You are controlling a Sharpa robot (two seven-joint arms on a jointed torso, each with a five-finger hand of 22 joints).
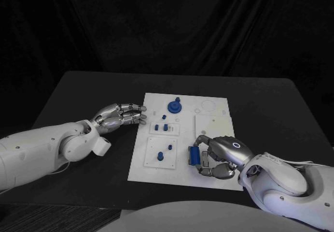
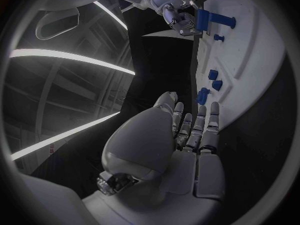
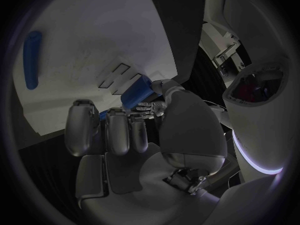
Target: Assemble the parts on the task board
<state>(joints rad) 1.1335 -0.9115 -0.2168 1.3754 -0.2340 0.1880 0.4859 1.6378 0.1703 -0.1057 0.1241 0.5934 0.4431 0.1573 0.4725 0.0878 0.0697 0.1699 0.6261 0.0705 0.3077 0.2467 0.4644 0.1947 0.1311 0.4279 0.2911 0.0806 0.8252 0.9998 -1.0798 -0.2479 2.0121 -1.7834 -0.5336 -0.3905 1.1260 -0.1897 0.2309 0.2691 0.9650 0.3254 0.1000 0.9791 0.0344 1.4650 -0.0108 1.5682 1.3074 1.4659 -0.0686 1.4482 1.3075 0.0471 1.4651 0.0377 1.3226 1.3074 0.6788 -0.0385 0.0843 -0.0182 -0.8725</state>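
On the task board (image 1: 209,181), right hand (image 1: 219,157) grips a blue part (image 1: 194,156) (on its side).

Robot lab or studio, black drapes (image 1: 167,34) behind, black table (image 1: 76,92)

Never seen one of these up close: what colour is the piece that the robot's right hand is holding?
Blue. The right hand grips a blue part; the head view shows it best.

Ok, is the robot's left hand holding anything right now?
No. The left hand hovers at the task board edge, fingers open, holding nothing; the left wrist view shows its palm bare.
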